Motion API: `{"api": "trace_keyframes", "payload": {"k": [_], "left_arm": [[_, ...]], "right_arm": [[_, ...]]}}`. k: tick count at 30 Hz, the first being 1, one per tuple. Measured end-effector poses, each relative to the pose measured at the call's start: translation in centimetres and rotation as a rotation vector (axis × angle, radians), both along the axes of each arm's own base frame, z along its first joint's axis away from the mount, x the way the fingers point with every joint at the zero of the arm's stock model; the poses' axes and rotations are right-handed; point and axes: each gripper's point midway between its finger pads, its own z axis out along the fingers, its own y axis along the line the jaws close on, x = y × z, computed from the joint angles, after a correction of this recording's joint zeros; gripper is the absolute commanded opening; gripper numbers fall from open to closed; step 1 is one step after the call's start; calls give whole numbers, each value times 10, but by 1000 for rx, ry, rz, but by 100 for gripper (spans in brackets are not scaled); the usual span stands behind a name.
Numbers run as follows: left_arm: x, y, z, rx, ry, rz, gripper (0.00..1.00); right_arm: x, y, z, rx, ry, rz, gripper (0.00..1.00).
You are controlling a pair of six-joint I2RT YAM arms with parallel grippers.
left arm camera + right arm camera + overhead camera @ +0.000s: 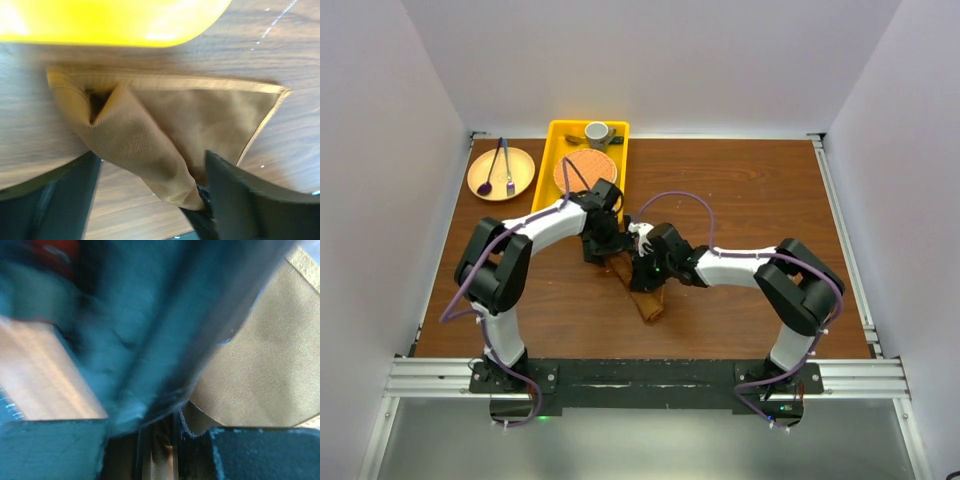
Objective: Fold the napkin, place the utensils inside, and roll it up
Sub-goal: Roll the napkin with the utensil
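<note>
The rust-brown napkin lies bunched and folded at the table's middle, between both grippers. In the left wrist view the napkin lies flat, with one fold lifted into a ridge that runs down against my right-hand finger. My left gripper is open, its jaws wide on either side of that ridge. My right gripper is shut on a pinch of the napkin, with cloth showing in the narrow slit between its jaws. The cream spoon is hidden.
A yellow tray at the back left holds a round orange woven mat and a cup; its edge shows in the left wrist view. A tan plate with a purple spoon and a dark fork stands left of it.
</note>
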Motion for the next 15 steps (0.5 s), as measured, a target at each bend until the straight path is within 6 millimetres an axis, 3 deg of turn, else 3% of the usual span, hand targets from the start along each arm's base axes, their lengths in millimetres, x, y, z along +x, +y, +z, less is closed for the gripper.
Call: {"api": "trace_keyframes", "payload": {"k": [6,9,11,13,15], "left_arm": [[18,23,35,-13,-106,2,91],[25,24,64,-68,-190,8,79],[25,19,79,-121,-240,-2,65],[16,15,87,-178,-266,-13,53],[7,10,87,-227,-268,-24,46]], "right_arm": [[-9,8,-1,220,160,8,0],[-10,9,-3,342,275,-1,0],[-10,9,-3,404,343,-7,0],[-10,10,-4,446,397,-15,0],[-10,9,-3,461,421,-19,0]]}}
